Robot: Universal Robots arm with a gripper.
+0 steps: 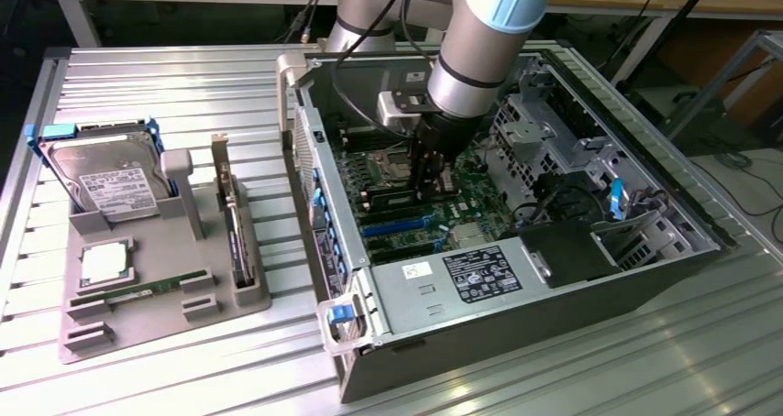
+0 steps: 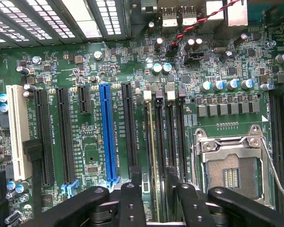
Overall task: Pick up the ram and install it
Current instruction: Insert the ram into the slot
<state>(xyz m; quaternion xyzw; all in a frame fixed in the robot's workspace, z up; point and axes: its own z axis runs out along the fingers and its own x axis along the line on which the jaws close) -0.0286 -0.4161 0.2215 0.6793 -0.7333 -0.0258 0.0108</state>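
Note:
The ram is a thin strip seen edge-on, standing in one of the black memory slots beside the empty processor socket. My gripper sits low over it, one black finger on each side of the strip with a gap to each, so it is open and holds nothing. In the exterior view the gripper reaches down inside the open computer case, right over the green motherboard.
Expansion slots, one of them blue, lie beside the memory slots. Drive cages and cables crowd the case's far side. On the exterior view's left, a grey tray holds a hard drive, an upright card, a processor and a thin green stick.

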